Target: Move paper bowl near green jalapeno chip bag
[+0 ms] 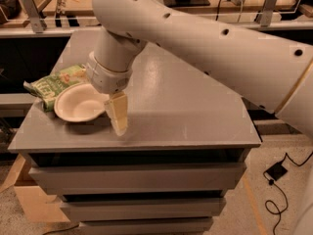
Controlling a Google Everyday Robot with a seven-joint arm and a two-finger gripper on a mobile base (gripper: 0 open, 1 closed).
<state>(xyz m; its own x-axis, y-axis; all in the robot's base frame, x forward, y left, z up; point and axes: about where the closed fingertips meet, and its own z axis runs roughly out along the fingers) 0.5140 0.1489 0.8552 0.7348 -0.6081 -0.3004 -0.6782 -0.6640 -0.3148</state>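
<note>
The white paper bowl (pixel 79 102) lies flat on the grey table (pixel 186 111) at its left side. Its far-left rim touches the crinkled green jalapeno chip bag (pixel 55 84), which lies just behind and left of it. My gripper (pixel 119 115) hangs from the big white arm just right of the bowl, pointing down at the table's front edge. It is open and holds nothing; its near finger (pixel 118 109) stands beside the bowl's right rim.
The table is the top of a grey drawer cabinet (pixel 142 180). A cardboard box (pixel 29 195) stands on the floor at the lower left. A black cable and plug (pixel 277 173) lie on the floor at the right. A workbench (pixel 58 4) runs behind.
</note>
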